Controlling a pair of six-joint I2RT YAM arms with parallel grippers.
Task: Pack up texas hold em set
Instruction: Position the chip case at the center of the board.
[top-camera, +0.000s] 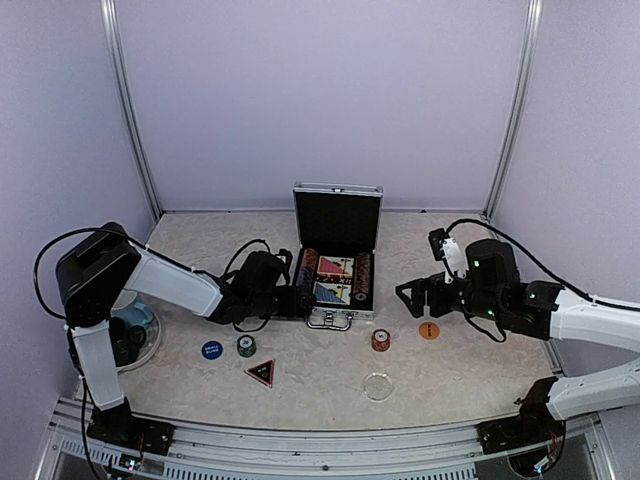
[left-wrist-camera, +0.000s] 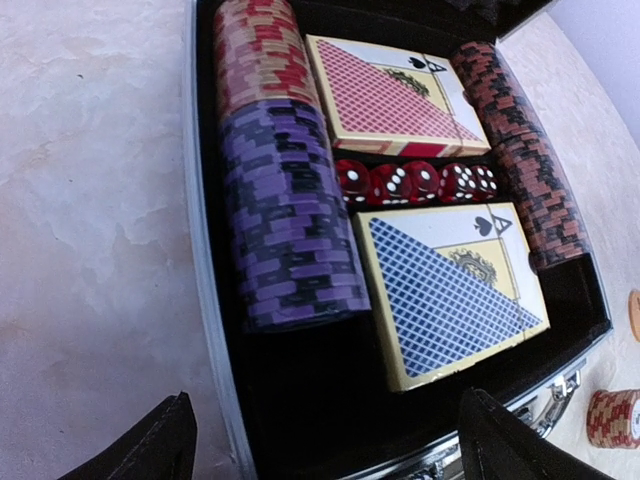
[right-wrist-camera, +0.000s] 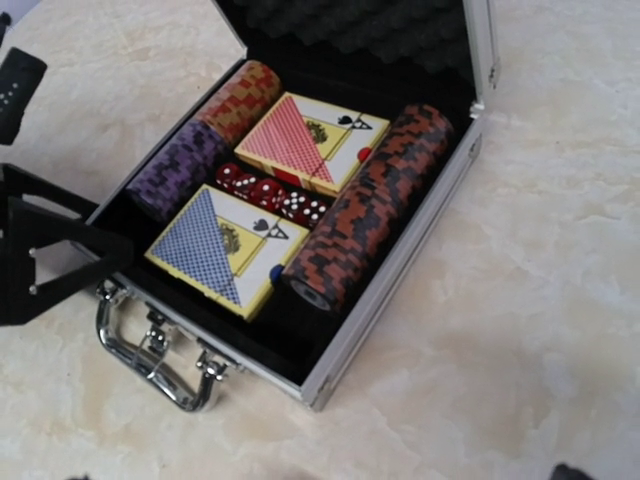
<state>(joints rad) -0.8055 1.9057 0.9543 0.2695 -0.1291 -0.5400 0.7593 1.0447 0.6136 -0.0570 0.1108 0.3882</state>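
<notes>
Briefcase (right-wrist-camera: 395, 285): silver frame, black lining. Red-crosshatched deck (left-wrist-camera: 385, 95); blue-crosshatched deck (left-wrist-camera: 440, 290). Purple-and-black chip row (left-wrist-camera: 285, 220); red-and-tan chip row (left-wrist-camera: 255, 50); orange-and-black chip row (right-wrist-camera: 370, 215). Dice (left-wrist-camera: 415, 183): red, white pips.

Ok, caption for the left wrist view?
Open case with chip rows, two card decks and red dice, seen past open jaws.
</notes>
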